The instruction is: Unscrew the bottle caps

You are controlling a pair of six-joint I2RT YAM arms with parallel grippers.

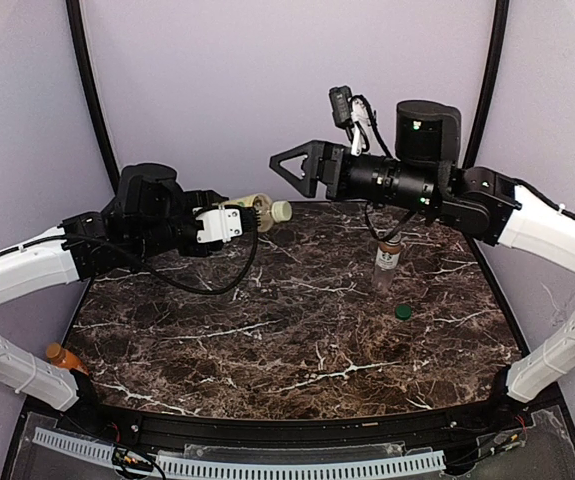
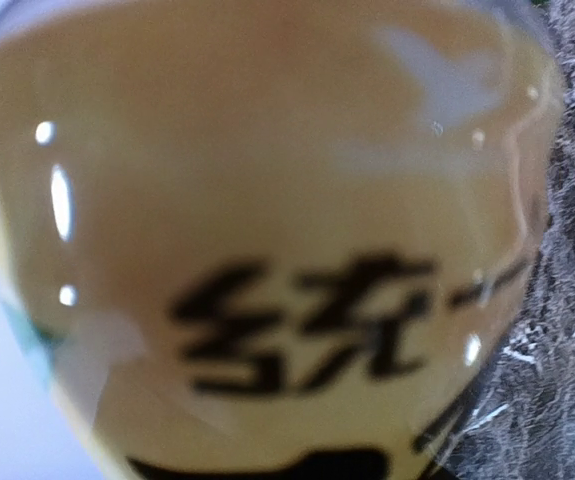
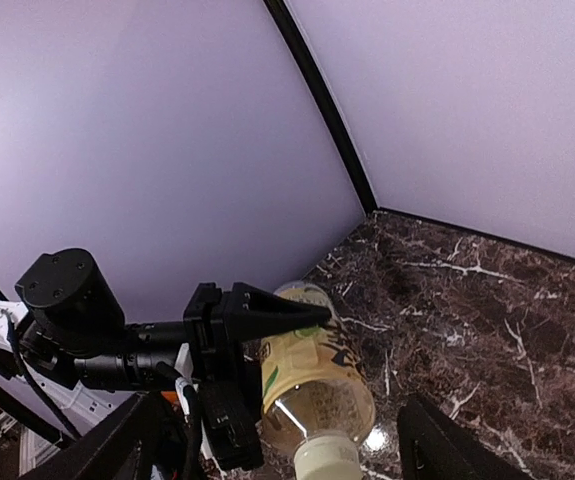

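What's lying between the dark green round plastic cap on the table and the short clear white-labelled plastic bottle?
Nothing. The top view shows only bare dark marble table between the dark green cap and the short clear bottle.

Three bottles (image 1: 250,212) (image 1: 387,262) (image 1: 60,354), two visible caps (image 1: 281,211) (image 1: 403,311), two robot arms (image 1: 27,272) (image 1: 542,228)

Showing yellow with black characters on the tall bottle (image 2: 267,200), a cream cap (image 1: 281,211), a dark green cap (image 1: 403,312), an orange squat bottle (image 1: 65,358), white veins running across the dark brown table (image 1: 267,340).
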